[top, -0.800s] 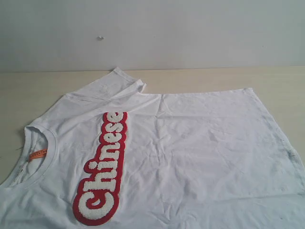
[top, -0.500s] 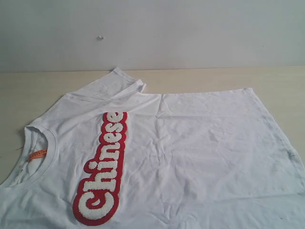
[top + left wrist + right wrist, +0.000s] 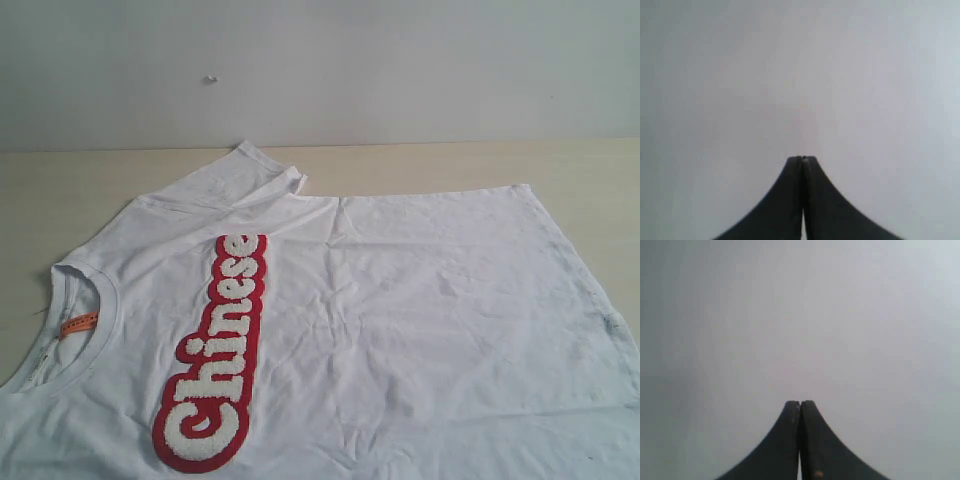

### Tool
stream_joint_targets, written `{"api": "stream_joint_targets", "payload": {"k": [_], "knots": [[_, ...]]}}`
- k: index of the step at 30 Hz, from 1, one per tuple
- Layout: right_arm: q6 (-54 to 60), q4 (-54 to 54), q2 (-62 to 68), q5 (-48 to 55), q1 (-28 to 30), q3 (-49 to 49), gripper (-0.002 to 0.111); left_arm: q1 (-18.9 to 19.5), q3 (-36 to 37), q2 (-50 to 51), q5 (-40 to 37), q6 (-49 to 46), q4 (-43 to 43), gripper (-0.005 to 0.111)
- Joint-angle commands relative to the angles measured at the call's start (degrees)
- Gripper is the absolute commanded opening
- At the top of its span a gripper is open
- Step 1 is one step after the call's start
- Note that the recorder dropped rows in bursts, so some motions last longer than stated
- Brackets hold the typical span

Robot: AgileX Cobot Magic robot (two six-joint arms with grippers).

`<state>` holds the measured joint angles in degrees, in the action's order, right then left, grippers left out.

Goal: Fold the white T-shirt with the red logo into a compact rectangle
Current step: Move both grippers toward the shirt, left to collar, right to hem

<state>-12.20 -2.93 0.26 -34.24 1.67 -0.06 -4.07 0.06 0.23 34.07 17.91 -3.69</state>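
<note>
The left gripper [image 3: 802, 159] is clenched, its dark jaws pressed tip to tip on nothing. The right gripper [image 3: 800, 402] is clamped the same way and is also empty. Ahead of both pairs of jaws is only a plain pale surface. The white T-shirt [image 3: 400, 320] lies spread front-up on the tan table [image 3: 100, 180], outside both wrist views. The red logo [image 3: 215, 350] runs down its chest, and an orange neck tag [image 3: 79, 324] sits at the collar.

Plain pale grey wall [image 3: 420, 70] across twelve o'clock, small pale stud [image 3: 210, 78] on it toward eleven o'clock, light beige tabletop [image 3: 90, 185] below, soft even light
</note>
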Motion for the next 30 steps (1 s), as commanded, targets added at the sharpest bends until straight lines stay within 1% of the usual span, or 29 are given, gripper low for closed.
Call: {"api": "stream_joint_targets", "payload": {"k": [1, 3, 7, 11, 15, 17, 20, 23, 27, 30], "knots": [[-7.58, -0.28, -0.26, -2.53, 0.27, -2.48, 0.0, 0.15, -1.64, -0.23, 2.6, 12.97, -0.03, 0.0], [-7.58, -0.28, -0.26, 1.88, 0.27, -5.97, 0.0, 0.15, -4.78, -0.23, 1.81, 16.04, -0.03, 0.0], [-7.58, -0.28, -0.26, 9.51, 0.27, -13.04, 0.0, 0.15, -13.65, 0.07, -3.29, 14.86, -0.03, 0.0], [-7.43, -0.28, 0.94, 15.17, 0.27, -20.23, 0.0, 0.15, -24.22, 4.79, -13.68, 11.41, -1.3, 0.0], [-7.32, -0.99, 5.26, 22.29, 0.27, -27.28, 0.0, 0.15, -33.19, 12.48, -27.24, 11.41, -9.0, 0.0], [-7.32, -1.13, 8.45, 26.46, 0.27, -30.41, 0.0, 0.15, -36.37, 16.64, -33.0, 11.41, -10.48, 0.0], [-5.53, -1.13, 13.65, 34.24, 0.27, -34.9, 0.0, -0.34, -39.19, 23.42, -38.03, 11.41, -10.58, 0.0], [-1.94, -1.13, 20.03, 42.79, 0.27, -38.53, 0.0, -2.26, -41.21, 30.21, -42.16, 10.86, -10.58, 0.0], [3.27, -0.31, 29.84, 52.57, 0.27, -42.26, 0.0, -6.94, -43.95, 40.45, -48.87, 6.16, -10.58, 0.0], [8.25, 1.16, 37.46, 57.32, 0.27, -44.63, 0.0, -10.94, -46.5, 49.33, -53.91, 0.55, -9.01, 0.0]]}}
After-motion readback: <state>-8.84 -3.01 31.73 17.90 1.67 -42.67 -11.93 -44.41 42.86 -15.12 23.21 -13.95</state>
